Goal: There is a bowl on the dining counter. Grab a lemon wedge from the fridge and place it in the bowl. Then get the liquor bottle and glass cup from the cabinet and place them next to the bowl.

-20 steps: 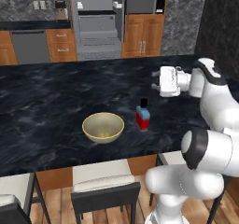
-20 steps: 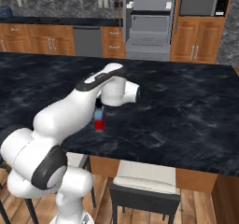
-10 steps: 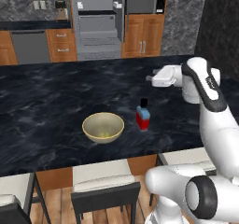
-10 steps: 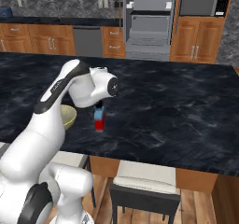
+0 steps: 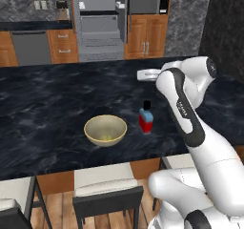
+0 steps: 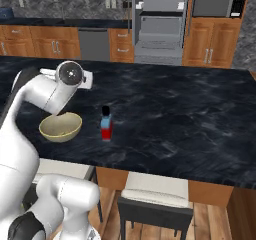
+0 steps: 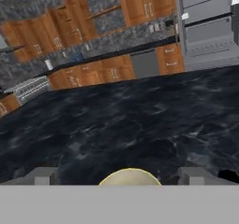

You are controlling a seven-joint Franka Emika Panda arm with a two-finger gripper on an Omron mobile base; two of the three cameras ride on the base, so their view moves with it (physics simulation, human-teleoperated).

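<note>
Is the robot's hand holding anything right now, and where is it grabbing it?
No, nothing is held. The gripper is open and its fingers are empty. The liquor bottle stands by itself on the dining counter, beside the bowl.

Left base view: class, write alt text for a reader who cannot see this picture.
A shallow yellowish bowl and a small red bottle with a black cap stand apart, side by side, on a black marbled counter. The white robot arm rises at the right, bending above the bottle. Behind are wooden cabinets and an open fridge.
</note>
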